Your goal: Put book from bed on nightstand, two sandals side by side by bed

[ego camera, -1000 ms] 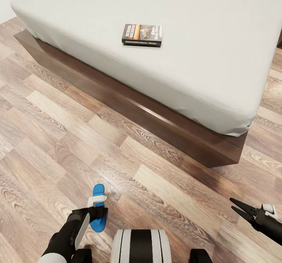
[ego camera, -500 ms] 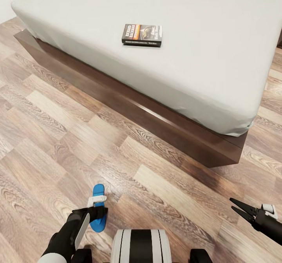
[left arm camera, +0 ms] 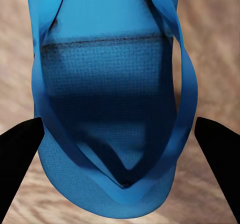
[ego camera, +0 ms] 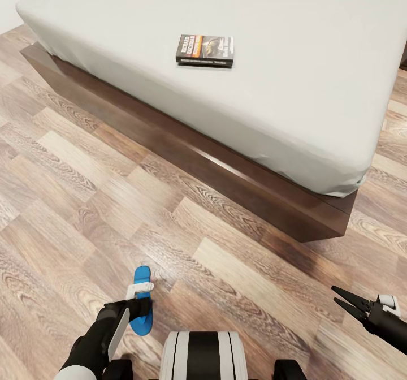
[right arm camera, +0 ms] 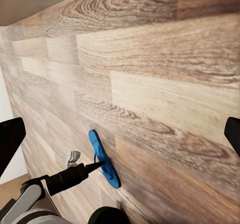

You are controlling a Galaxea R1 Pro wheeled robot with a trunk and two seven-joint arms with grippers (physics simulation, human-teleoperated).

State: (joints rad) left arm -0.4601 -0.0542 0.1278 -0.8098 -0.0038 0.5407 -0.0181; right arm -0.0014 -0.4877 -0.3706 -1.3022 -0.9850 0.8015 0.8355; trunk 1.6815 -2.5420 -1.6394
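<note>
Left fingers (left arm camera: 120, 134): we find them released, straddling the sandal (left arm camera: 112, 104).
Risk: we judge closing may catch only straps.
Right fingers (ego camera: 340, 299): released, idle.

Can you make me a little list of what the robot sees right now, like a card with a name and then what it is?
room: bedroom with wood-plank floor
bed: low dark wood frame, pale mattress
book: lying flat on the mattress
sandal: one blue flip-flop on the floor, strap side up, near the robot
left gripper: right above the sandal, fingers open on either side of it
right gripper: open, holding nothing, low over the floor
second sandal: cannot tell where
</note>
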